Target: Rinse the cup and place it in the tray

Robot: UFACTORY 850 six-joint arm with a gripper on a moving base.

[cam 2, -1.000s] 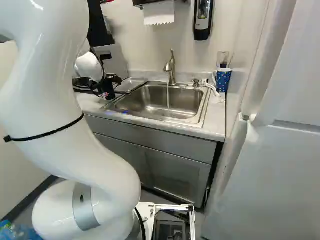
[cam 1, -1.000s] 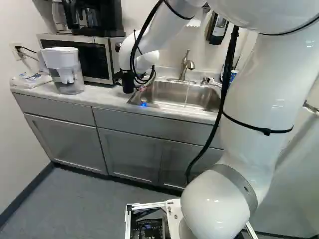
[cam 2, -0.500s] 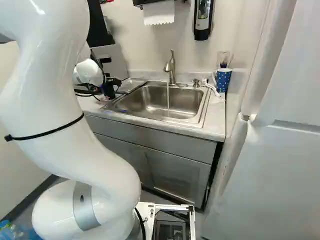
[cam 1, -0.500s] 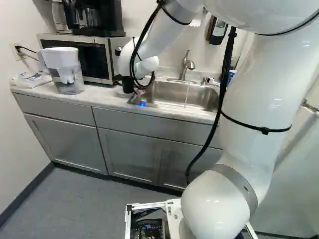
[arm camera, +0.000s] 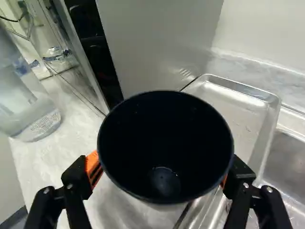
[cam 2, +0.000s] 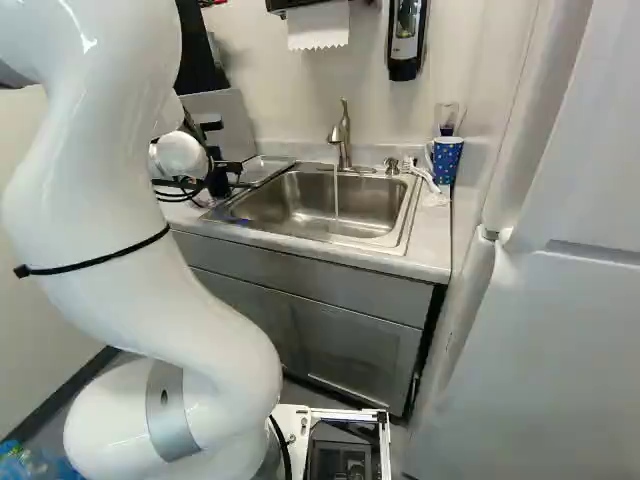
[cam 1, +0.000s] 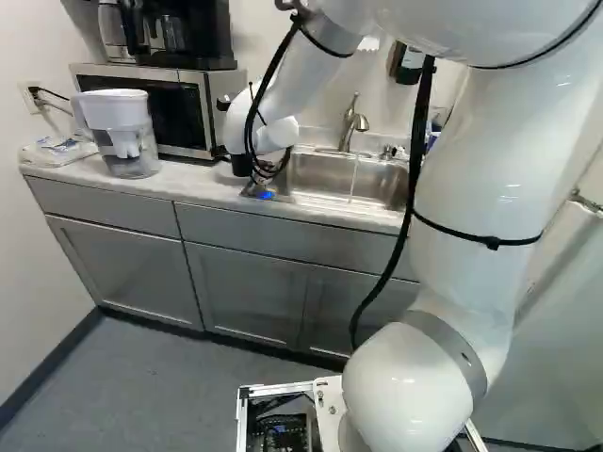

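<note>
At the left end of the sink, my gripper (cam 2: 226, 176) is partly hidden by the arm in the right base view. In the wrist view the gripper (arm camera: 159, 171) is shut on the cup (arm camera: 164, 138), one orange pad against each side. The cup is dark blue inside, and its open mouth faces the camera. A shallow metal tray (arm camera: 233, 112) lies just beyond and beside the cup, along the sink's edge; the same tray (cam 2: 262, 168) shows in the right base view. Water runs from the faucet (cam 2: 342, 135) into the sink (cam 2: 330, 205).
A microwave (cam 1: 155, 111) and a water pitcher (cam 1: 122, 132) stand left of the sink on the counter (cam 1: 203, 184). A blue patterned mug (cam 2: 446, 160) and a white brush (cam 2: 425, 176) are right of the sink. A soap dispenser (cam 2: 404, 40) hangs above.
My forearm and wrist have shifted slightly and sunk a little at the sink's left end, carrying the gripper. The base has not moved, and the water keeps running.
</note>
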